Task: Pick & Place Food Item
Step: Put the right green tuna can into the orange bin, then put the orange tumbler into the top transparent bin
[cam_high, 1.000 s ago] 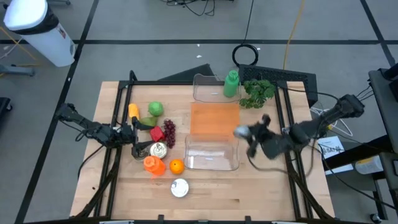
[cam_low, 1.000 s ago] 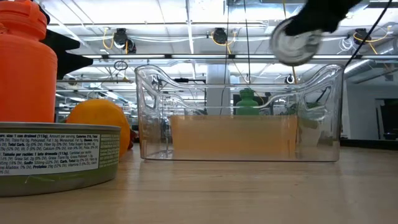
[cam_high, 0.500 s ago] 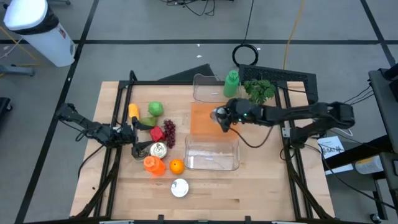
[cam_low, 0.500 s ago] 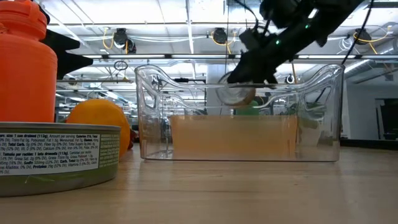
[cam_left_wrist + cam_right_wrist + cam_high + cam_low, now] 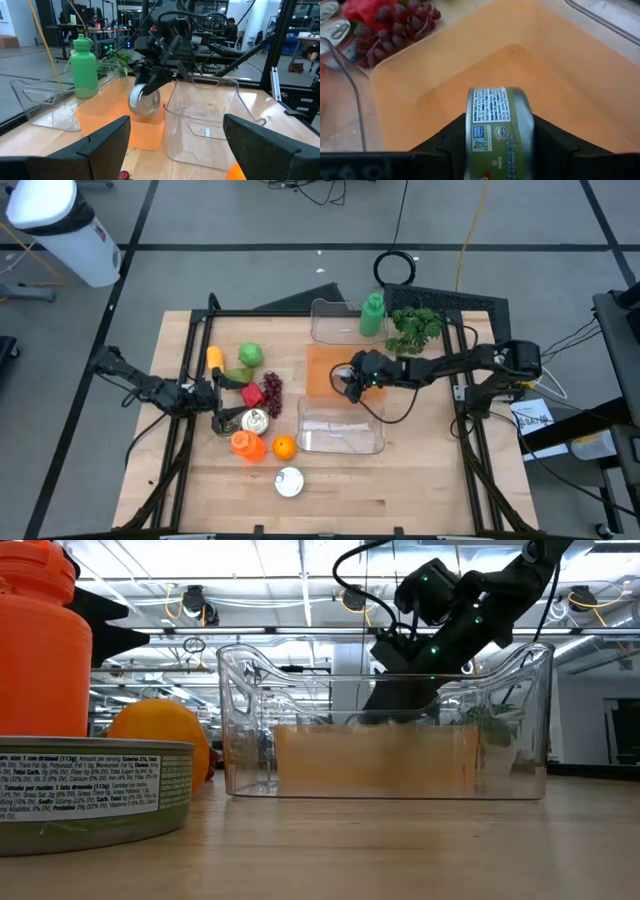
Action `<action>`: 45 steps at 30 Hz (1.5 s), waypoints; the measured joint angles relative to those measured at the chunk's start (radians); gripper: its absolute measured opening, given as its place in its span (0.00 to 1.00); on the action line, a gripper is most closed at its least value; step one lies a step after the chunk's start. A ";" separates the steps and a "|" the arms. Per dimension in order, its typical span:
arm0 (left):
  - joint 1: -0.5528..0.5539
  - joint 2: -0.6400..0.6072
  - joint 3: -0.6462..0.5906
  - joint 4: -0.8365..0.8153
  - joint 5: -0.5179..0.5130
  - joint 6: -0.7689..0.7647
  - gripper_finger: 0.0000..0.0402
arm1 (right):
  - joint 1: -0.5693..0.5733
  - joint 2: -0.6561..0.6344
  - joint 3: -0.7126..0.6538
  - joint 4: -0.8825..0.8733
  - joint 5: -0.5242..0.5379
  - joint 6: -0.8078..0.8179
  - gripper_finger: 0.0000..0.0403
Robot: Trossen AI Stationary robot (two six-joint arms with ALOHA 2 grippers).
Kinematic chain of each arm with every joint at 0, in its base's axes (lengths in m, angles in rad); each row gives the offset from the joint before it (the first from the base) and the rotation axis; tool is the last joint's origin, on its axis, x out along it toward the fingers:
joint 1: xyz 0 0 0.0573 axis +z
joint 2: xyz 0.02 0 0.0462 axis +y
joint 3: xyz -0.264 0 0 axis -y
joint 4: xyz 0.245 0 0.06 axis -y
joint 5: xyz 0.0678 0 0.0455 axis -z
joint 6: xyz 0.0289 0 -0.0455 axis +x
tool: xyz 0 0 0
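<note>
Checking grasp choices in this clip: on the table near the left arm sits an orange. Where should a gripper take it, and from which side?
Take the orange across its widest middle, coming straight down. It is round, so any pair of opposite sides would serve, but the orange bottle stands close on one side and the clear bin on the other, so I would set the fingers on its two freer sides.

Four tins are counted: one (image 5: 144,101) is held between the fingers of the right gripper (image 5: 347,379), and three others (image 5: 254,421) (image 5: 288,481) are seen well apart from it. Two clear bins are counted, one (image 5: 341,427) just beside this gripper and one (image 5: 335,321) beyond it. One orange bin (image 5: 470,65) is seen under it, and one green bottle (image 5: 372,315) near it.
</note>
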 joint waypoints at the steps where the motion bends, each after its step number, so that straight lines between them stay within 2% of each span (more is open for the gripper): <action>1: 0.000 0.000 0.000 0.000 0.000 0.000 0.83 | 0.000 0.000 0.000 0.005 0.001 -0.002 0.43; 14: 0.000 0.000 0.000 0.000 0.000 0.000 0.83 | 0.000 -0.002 0.001 0.011 0.026 -0.088 0.55; 17: 0.000 0.000 0.000 0.000 0.000 0.000 0.83 | 0.013 -0.008 0.001 0.002 0.114 -0.099 0.56; 24: 0.000 0.000 0.000 0.000 0.000 0.000 0.83 | 0.068 -0.008 0.002 -0.044 0.417 -0.141 0.53; 30: 0.000 0.000 0.000 0.000 0.000 0.000 0.83 | 0.085 -0.008 0.002 -0.079 0.478 -0.142 0.50; 36: 0.000 0.000 0.000 0.000 0.000 0.000 0.83 | 0.091 -0.016 0.001 -0.083 0.450 -0.142 0.50; 40: 0.000 0.000 0.000 0.000 0.000 0.000 0.83 | 0.116 -0.112 0.002 -0.093 0.308 -0.163 0.49; 45: 0.000 0.000 0.000 0.000 0.000 0.000 0.83 | 0.177 -0.318 0.001 -0.250 0.123 -0.091 0.47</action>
